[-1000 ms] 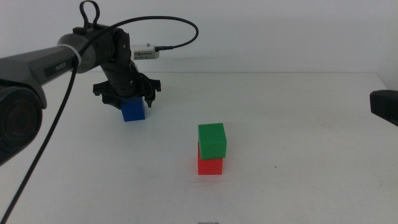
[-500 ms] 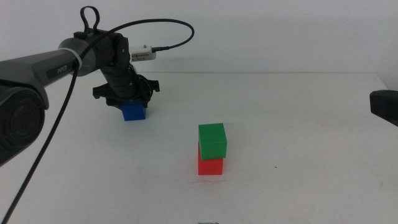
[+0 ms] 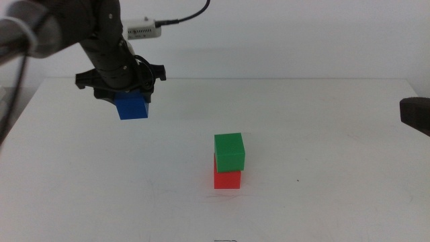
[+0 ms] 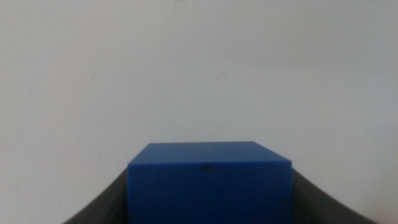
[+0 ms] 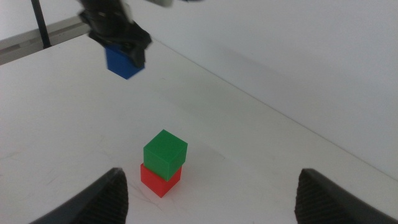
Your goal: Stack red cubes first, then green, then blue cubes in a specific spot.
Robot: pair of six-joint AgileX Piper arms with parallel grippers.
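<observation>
I see a deep-blue cube (image 3: 132, 106) with plain matte faces, one small dark speck on the face seen in the left wrist view. The left gripper (image 3: 121, 92) around it is black, as are its jaws. A green cube (image 3: 229, 151), plain and unpatterned, sits on a bright-red cube (image 3: 227, 179), equally plain. The table (image 3: 322, 154) is white with a few faint marks. The right gripper (image 5: 208, 196) shows two dark grey jaws. A black cable (image 3: 181, 17) runs to a white connector (image 3: 140, 30) on the left arm.
</observation>
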